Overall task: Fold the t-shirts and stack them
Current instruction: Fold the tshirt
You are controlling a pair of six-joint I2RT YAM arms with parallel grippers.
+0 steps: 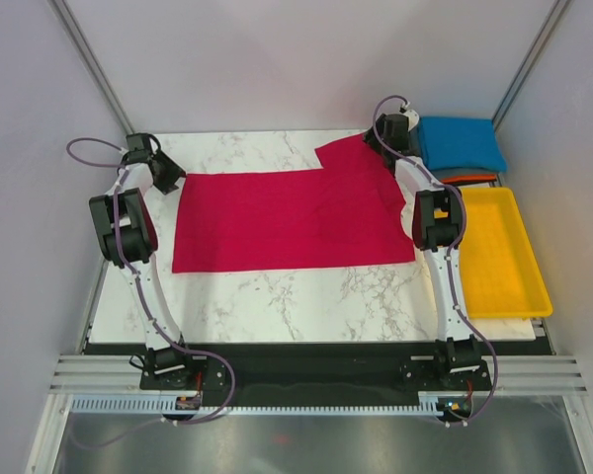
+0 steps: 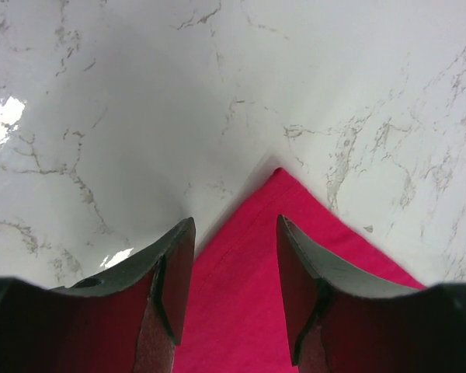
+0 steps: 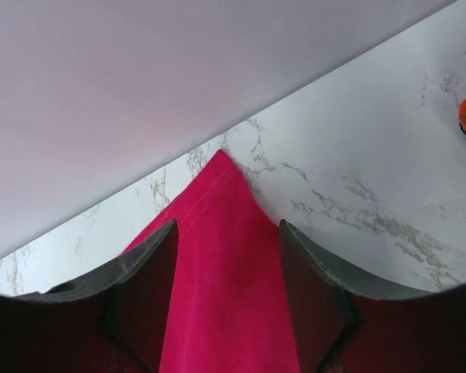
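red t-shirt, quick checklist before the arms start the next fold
1. left gripper open, straddling a far corner of the red t-shirt: ok
2. right gripper open, straddling the other far corner: ok
3. Corners pinched for lifting: not ok, both lie flat on the table
4. Shirt outline square: not ok, the far right part juts past the rest
5. blue t-shirt resting on the orange t-shirt, ready as a stack: ok
6. yellow tray apart from the red cloth: ok
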